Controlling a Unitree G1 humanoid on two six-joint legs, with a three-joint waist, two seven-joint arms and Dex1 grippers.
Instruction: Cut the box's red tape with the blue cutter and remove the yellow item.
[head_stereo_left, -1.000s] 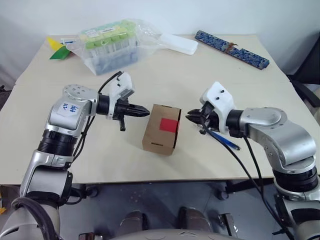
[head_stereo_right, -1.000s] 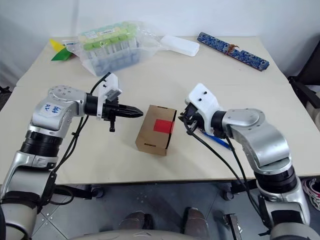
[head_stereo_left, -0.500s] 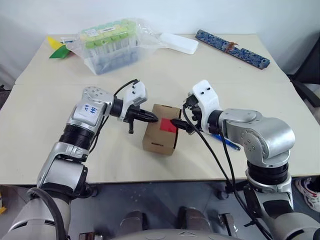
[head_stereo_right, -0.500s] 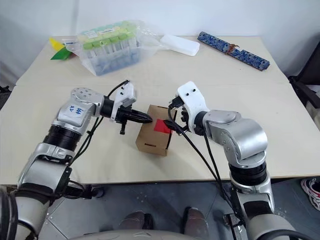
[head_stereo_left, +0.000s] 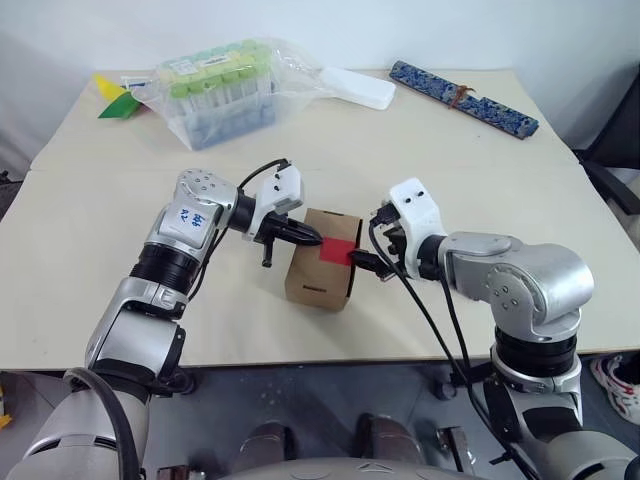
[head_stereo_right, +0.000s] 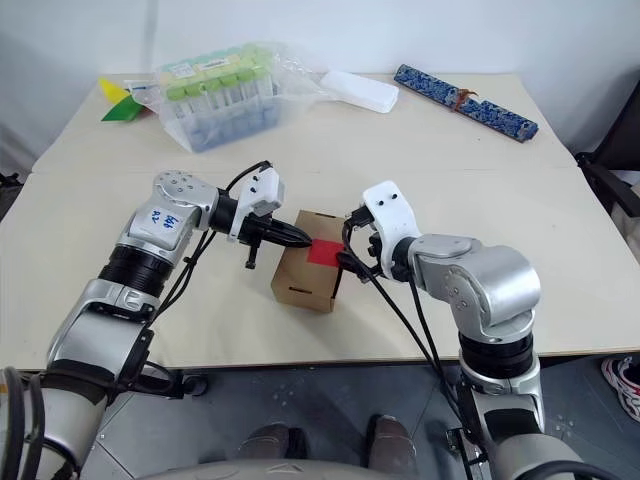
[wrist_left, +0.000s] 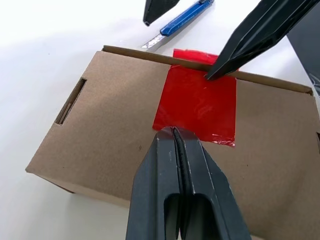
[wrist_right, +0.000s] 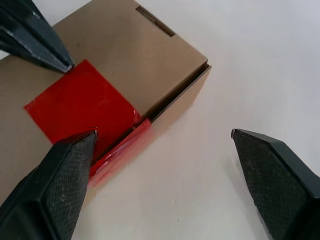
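Landmark = box (head_stereo_left: 322, 259), mid-table near the front edge. Yellow item can't be seen; box flaps closed, inside hidden. Cutter (wrist_left: 181, 18) mostly hidden behind the R arm in head views; wrist view shows it flat on the table beyond the box's far side, blade end toward box, cut off at frame top.

L of box: L gripper (head_stereo_left: 312, 238) jaws pressed fully together, holding nothing, tip resting on the near edge of the red tape (wrist_left: 199, 104) atop the box.

R of box: R gripper (wrist_right: 162, 175) jaws spread wide, empty; one finger (wrist_right: 57, 172) touches the tape's edge at the box's top seam, where tape folds over the side; other finger hangs over bare table off the box's corner.

Bare table all round the box except for the cutter close by on its right; tube bag (head_stereo_left: 220, 85) well behind it.
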